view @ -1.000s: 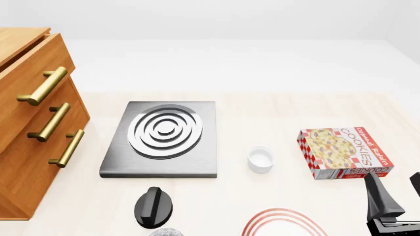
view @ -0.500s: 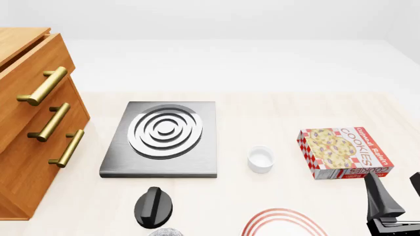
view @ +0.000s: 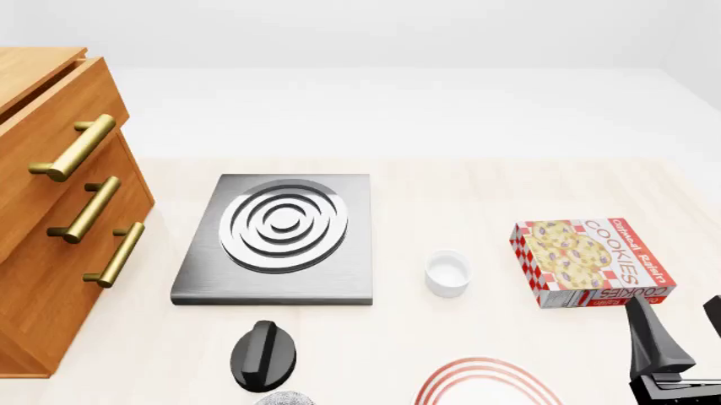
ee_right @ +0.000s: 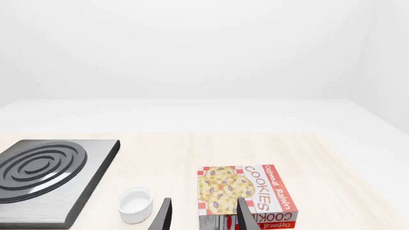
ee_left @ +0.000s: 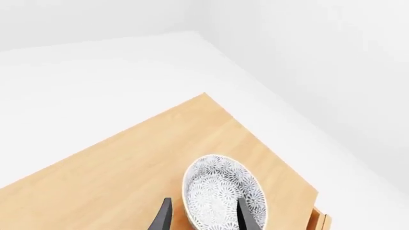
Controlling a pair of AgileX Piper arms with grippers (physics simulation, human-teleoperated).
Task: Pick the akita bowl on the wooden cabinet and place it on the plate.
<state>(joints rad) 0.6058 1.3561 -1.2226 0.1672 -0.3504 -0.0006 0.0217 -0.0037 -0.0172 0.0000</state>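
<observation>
The akita bowl (ee_left: 221, 191), grey-and-white patterned, rests on the top of the wooden cabinet (ee_left: 128, 167) near its corner. My left gripper (ee_left: 204, 218) is open just above it. One finger (ee_left: 164, 216) is outside the bowl's rim and the other (ee_left: 246, 218) is over its inside. In the front view the cabinet (view: 46, 253) stands at the left, and the bowl and left gripper are out of frame. The plate (view: 487, 381), with red rings, shows only partly at the bottom edge. My right gripper (view: 676, 302) is open and empty at the bottom right.
A grey stove slab (view: 276, 240) with silver rings lies mid-table, and a black knob (view: 263, 354) sits in front of it. A small white cup (view: 447, 273) and a cookies box (view: 592, 261) lie to the right, with the box just beyond my right gripper (ee_right: 204, 218).
</observation>
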